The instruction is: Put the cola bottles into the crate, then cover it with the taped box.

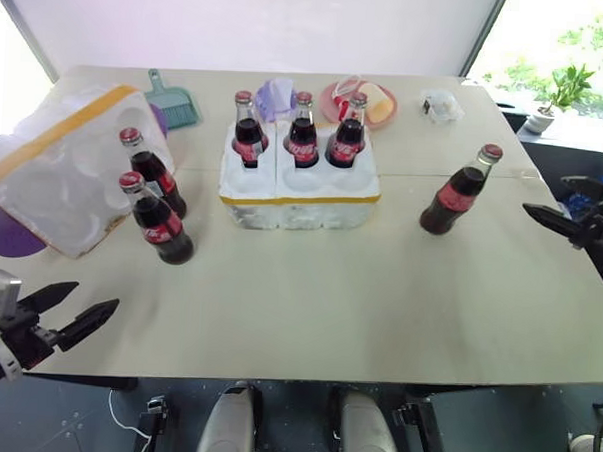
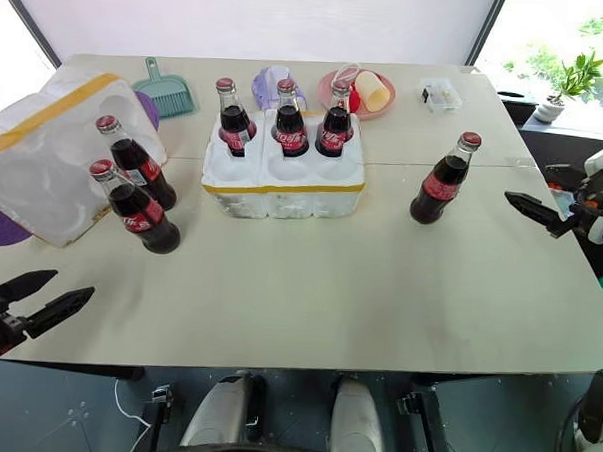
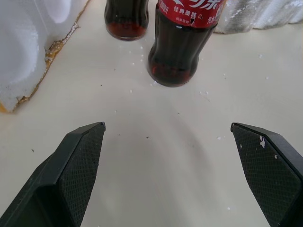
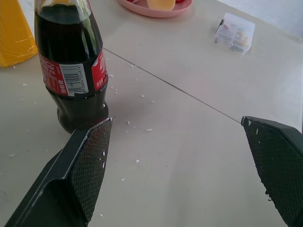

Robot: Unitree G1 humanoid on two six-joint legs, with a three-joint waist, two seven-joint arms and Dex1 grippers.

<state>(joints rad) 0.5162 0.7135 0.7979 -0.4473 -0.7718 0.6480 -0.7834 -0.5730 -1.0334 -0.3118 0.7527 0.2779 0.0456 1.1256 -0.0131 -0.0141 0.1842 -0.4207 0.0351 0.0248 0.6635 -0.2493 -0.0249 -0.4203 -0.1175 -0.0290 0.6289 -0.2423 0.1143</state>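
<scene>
On table (image 1: 377, 319) centre I've got the crate (image 1: 299, 191) w/ 3 bottles (image 1: 304, 132) standing in its back wells, front wells empty. 2 more bottles (image 1: 154, 205) stand at left, just beside the tilted taped box (image 1: 59, 165); 1 bottle (image 1: 458, 191) stands alone at right. My left hand (image 1: 77, 316) and right hand (image 1: 554, 219) both hover w/ fingers spread wide, holding nothing.
</scene>
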